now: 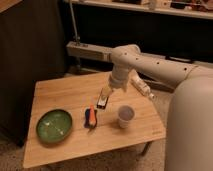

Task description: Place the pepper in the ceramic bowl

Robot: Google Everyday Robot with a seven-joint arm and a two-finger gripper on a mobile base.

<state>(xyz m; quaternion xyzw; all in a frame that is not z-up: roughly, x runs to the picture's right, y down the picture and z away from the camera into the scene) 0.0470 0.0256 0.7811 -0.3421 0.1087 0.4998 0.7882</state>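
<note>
The gripper [103,101] hangs just beside the pepper [90,115] — open or closed, I can't tell — so next it must grab it and carry it to the ceramic bowl [55,125].

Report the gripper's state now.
Gripper: open or shut cannot be told; it hovers over the light wooden table, beside the small orange-red toy pepper.

a lab test space is showing: table [60,95] standing on carpet [10,156], curtain [30,50] and shelf [150,8] lining the back, gripper [103,102] hanging over the table centre.
</note>
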